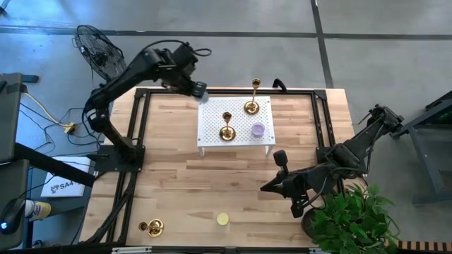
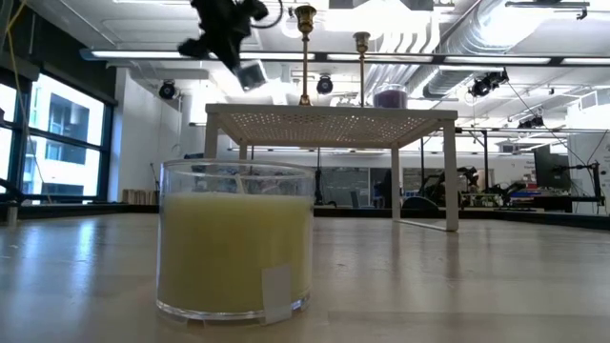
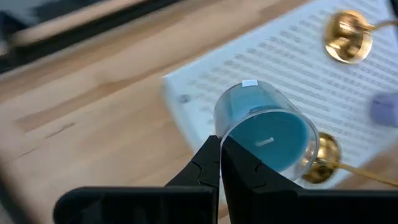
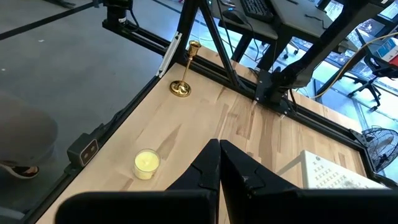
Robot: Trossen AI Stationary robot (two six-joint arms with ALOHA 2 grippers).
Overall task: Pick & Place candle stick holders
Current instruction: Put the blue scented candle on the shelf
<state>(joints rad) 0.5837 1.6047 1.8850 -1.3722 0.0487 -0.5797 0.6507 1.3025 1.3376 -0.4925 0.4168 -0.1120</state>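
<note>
Two gold candle stick holders (image 1: 227, 130) (image 1: 252, 106) stand on their round bases on a white perforated stand (image 1: 212, 113) at the table's far middle. A third holder (image 1: 152, 226) stands near the table's front left corner. My left gripper (image 1: 198, 89) hangs over the stand's far left corner, shut on a glass jar with a blue candle (image 3: 267, 127). My right gripper (image 1: 272, 185) waits shut over the table's right half, nothing in it. My left gripper has the blue candle jar by its rim (image 3: 219, 132), at the fingertips only. The fingers slant down from the table's far left. Whether one finger is inside the glass I cannot tell. The jar hangs tilted below the fingers (image 2: 253, 73), its mouth toward the wrist, clear of the stand.
A purple candle (image 1: 258, 130) sits on the stand beside the holders. A yellow candle in a glass (image 1: 222, 219) stands near the front edge. Black frame rails (image 1: 138, 127) run along the table's sides. A green plant (image 1: 353, 219) stands off the front right corner.
</note>
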